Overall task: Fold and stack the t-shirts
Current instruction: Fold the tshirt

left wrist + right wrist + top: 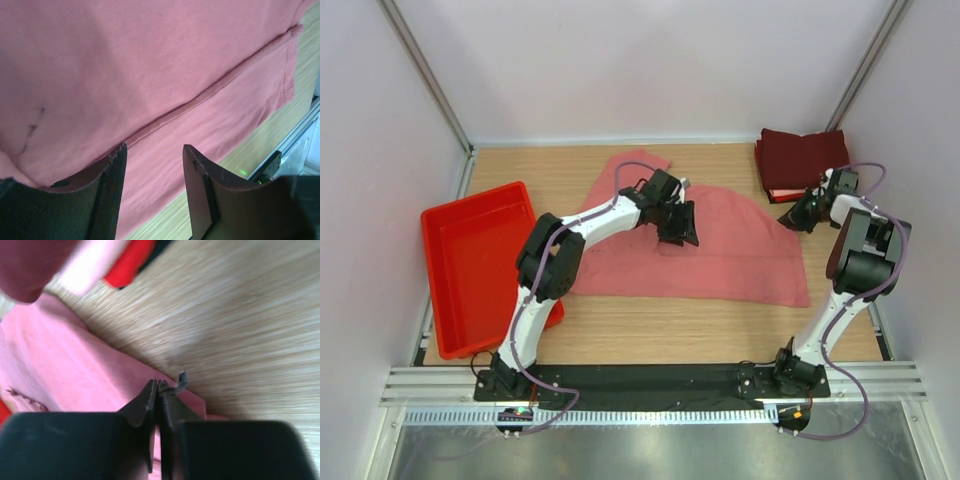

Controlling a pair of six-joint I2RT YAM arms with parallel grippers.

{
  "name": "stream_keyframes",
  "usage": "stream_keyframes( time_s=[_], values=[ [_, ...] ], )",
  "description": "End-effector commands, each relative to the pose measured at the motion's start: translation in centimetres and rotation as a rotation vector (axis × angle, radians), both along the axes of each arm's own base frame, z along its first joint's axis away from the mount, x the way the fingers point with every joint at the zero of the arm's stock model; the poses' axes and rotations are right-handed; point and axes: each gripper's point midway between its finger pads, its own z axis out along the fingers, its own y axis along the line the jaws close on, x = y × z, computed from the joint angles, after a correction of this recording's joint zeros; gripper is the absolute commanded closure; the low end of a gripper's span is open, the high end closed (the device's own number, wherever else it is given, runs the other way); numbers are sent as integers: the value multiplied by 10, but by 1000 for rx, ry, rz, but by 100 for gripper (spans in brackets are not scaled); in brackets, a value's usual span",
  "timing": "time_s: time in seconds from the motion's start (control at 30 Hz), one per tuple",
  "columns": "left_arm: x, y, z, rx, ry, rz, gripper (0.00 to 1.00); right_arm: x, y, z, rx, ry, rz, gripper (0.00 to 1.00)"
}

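The left arm's (585,225) jaws stand apart and empty just above the salmon-pink t-shirt (730,255). The right arm's (860,260) jaws are pressed together at that shirt's right edge, and I cannot tell whether any cloth is pinched between them. The shirt lies spread across the middle of the tabletop (720,330), the folded t-shirts (802,152) sit stacked in the far right corner with a dark maroon one on top, and a red tray (470,265) rests at the left.
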Motion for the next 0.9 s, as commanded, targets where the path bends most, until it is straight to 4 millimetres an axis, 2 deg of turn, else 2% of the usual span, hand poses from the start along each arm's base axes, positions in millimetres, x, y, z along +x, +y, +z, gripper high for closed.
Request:
stream_keyframes(
  time_s=[0.0, 0.1, 0.13, 0.17, 0.2, 0.27, 0.4, 0.43, 0.47, 0.5, 0.53, 0.57, 0.63, 0.77, 0.87],
  values=[
    [8, -12, -3, -63, -9, 2, 50, 6, 9, 34, -82, -75, 30, 98],
    [9, -5, -20, -16, -5, 17, 50, 7, 7, 42, -177, -97, 28, 99],
    [8, -1, -25, 6, 1, 24, 50, 9, 3, 46, -204, -111, 14, 99],
    [9, 3, -32, 33, -3, 34, 50, 16, -5, 62, -246, -173, -19, 99],
    [9, 5, -36, 48, 1, 36, 50, 13, -8, 60, -266, -178, -43, 99],
    [7, 12, -51, 89, 17, 49, 50, 15, -21, 74, -333, -236, -104, 99],
    [3, 17, -64, 116, 45, 52, 50, 22, -25, 85, -354, -284, -117, 99],
    [2, 17, -65, 120, 48, 51, 50, 22, -25, 84, -354, -266, -106, 99],
    [1, 20, -69, 133, 53, 55, 50, 17, -20, 66, -322, -197, -75, 99],
    [0, 21, -70, 140, 51, 54, 50, 24, -18, 71, -313, -204, -50, 95],
    [0, 23, -71, 143, 53, 54, 50, 18, -14, 60, -286, -142, -30, 84],
    [-1, 23, -71, 144, 54, 53, 50, 24, -12, 63, -271, -148, -15, 79],
    [-2, 22, -70, 139, 56, 49, 50, 23, 1, 43, -200, -92, 35, 71],
    [-2, 20, -66, 129, 53, 47, 50, 17, 5, 21, -184, -10, 48, 72],
    [2, 19, -60, 122, 39, 49, 50, 10, 9, 19, -199, 9, 54, 73]
  ],
)
